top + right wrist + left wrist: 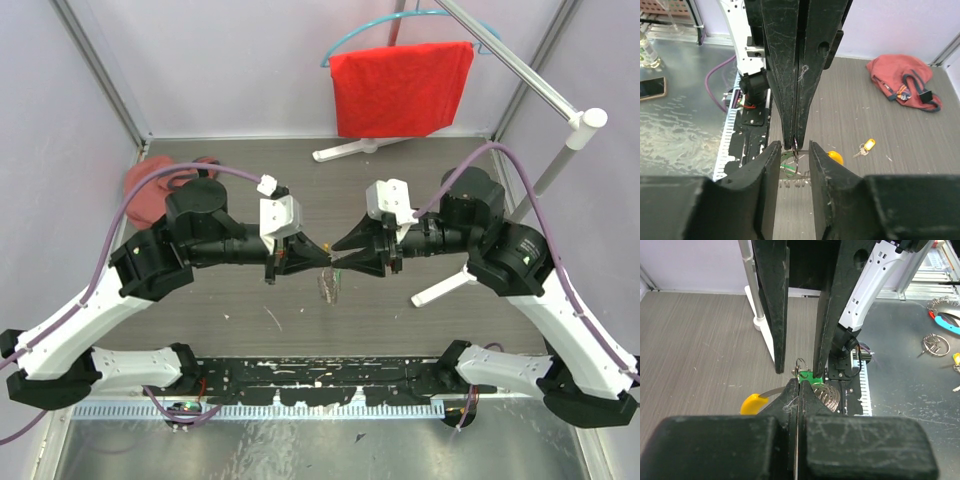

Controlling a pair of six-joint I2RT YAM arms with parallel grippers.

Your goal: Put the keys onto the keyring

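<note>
Left wrist: left hand closed tight, green key at its tips, right hand parted around it.

Your two grippers meet tip to tip over the middle of the table. The left gripper bars the right gripper from going further inward, and the reverse. The keyring sits just on the near side of the tips. To the right, the white stand foot lies close beside the right arm. The red pouch fills the far left corner. You have open table near and left of the tips.
</note>
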